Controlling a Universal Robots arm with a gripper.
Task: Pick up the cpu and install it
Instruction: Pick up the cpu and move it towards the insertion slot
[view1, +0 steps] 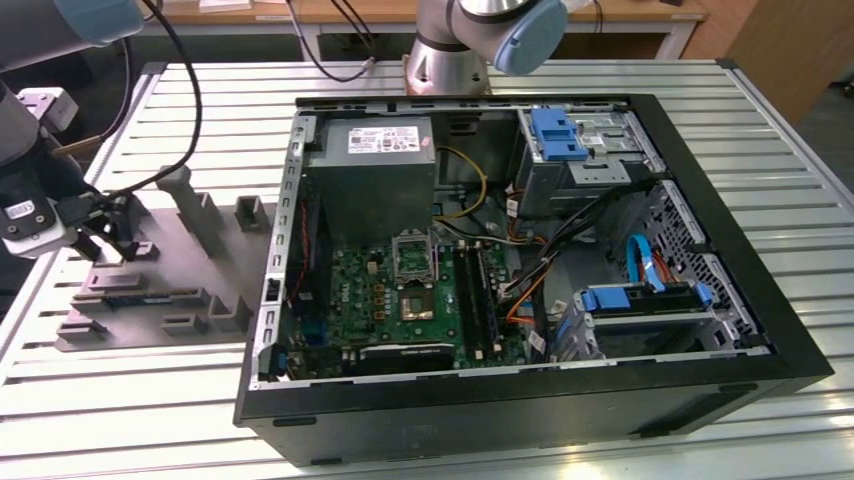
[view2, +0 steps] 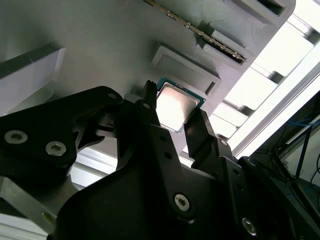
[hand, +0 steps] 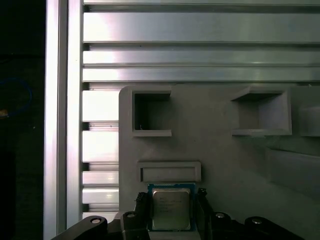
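In the exterior view the gripper (view1: 110, 243) hangs over the grey tray (view1: 174, 295) beside the computer case (view1: 747, 250); the first wrist view catches its jaws clasping the cpu (hand: 171, 209).

I'm counting one cpu (hand: 171, 209) by one grey tray (view1: 160, 232). Beside that tray one open computer case (view1: 534, 405) is lying on one counter (view1: 794, 150), holding two blue brackets (view1: 558, 135) and one grey box (view1: 380, 195).

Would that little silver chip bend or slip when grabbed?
The cpu looks flat with a metal lid, so it is probably stiff and light. Its shiny top may be slippery. Clasped between my gripper's jaws, it shouldn't roll or tip.
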